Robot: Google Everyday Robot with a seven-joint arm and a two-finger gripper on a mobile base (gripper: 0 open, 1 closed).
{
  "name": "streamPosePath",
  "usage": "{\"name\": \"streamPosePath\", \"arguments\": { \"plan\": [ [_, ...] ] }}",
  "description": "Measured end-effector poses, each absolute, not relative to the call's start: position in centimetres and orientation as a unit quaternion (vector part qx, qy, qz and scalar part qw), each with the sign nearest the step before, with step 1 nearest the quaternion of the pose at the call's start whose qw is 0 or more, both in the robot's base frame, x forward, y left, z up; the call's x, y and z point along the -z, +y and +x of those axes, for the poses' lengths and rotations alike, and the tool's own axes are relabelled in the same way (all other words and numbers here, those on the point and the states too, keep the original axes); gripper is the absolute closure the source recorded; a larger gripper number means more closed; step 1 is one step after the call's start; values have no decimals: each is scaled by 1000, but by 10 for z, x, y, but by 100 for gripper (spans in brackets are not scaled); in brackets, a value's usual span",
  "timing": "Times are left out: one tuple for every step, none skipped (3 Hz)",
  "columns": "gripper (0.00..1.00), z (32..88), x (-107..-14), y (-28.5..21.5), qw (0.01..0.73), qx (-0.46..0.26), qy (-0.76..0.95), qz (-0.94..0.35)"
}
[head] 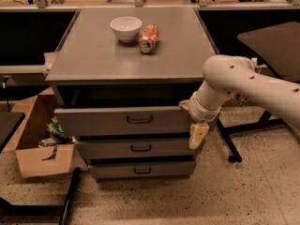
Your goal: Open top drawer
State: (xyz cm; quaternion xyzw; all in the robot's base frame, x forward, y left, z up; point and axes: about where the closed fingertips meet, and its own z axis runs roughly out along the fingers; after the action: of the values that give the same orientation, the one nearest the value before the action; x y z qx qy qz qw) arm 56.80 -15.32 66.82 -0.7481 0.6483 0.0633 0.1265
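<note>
The top drawer (pixel 93 122) is the widest of three grey drawers under a grey cabinet top, with a small dark loop handle (pixel 139 120) at its front's centre. It stands pulled out, with a dark gap above its front. My gripper (pixel 196 131) is at the drawer's right front corner, at the end of my white arm (pixel 243 78) that comes in from the right. One cream finger (pixel 198 135) hangs down beside the drawer's right edge. The gripper is right of the handle, not on it.
The middle drawer (pixel 136 149) and the smallest bottom drawer (pixel 140 169) sit below. A white bowl (pixel 125 28) and a red can (pixel 148 38) on its side lie on the cabinet top (pixel 93 55). An open cardboard box (pixel 37 144) with rubbish stands at the left. A dark table (pixel 272 46) and its legs stand at the right.
</note>
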Motion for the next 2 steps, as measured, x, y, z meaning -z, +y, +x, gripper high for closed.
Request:
{"name": "streamPosePath", "arguments": {
  "plan": [
    [42, 541, -670, -143, 131, -74, 644, -750],
    [69, 536, -679, -141, 134, -75, 642, -751]
  ]
}}
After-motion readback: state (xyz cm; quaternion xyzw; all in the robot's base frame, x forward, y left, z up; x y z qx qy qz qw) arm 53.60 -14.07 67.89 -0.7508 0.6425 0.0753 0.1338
